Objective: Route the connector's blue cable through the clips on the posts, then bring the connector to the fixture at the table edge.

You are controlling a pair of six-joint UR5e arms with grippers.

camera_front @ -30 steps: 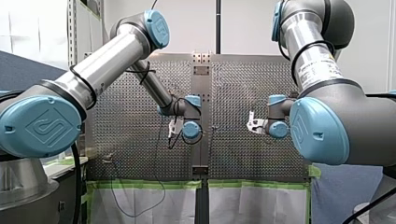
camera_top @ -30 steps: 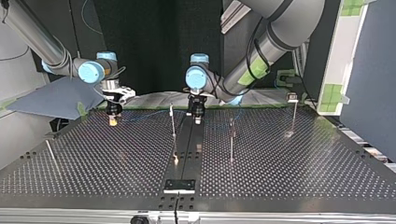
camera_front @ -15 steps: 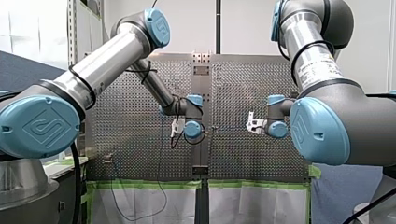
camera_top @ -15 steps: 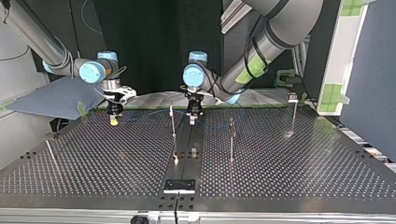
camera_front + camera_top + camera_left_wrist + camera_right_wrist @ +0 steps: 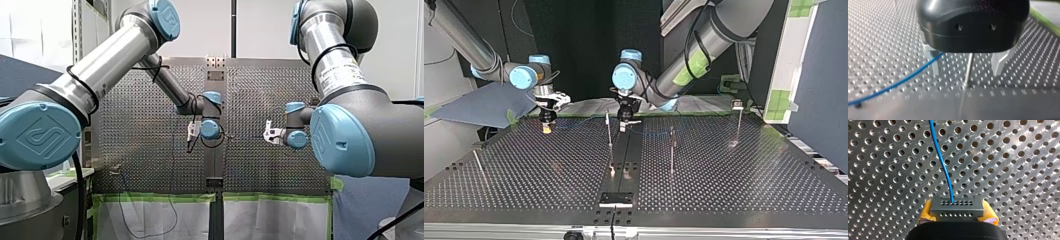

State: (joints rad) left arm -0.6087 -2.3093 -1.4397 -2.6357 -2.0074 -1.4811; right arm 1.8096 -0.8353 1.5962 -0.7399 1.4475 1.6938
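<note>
Right gripper (image 5: 957, 213) clenched on the connector (image 5: 957, 207) between yellow pads, near the perforated table's (image 5: 1010, 170) far edge in the top view, blue cable (image 5: 941, 162) leading ahead. Left gripper (image 5: 967, 71) spread wide around a thin post (image 5: 969, 65), cable just beside one finger, open table around.

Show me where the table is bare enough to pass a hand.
Bare table lies between the slanted rod and the middle post, and between the second post and the corner post. Crowded: the centre strip, with my left gripper and blue cable.

connector (image 5: 957, 208) in right end effector (image 5: 958, 213) | cable (image 5: 943, 165) ahead | post (image 5: 969, 65) ahead of left end effector (image 5: 966, 72)
</note>
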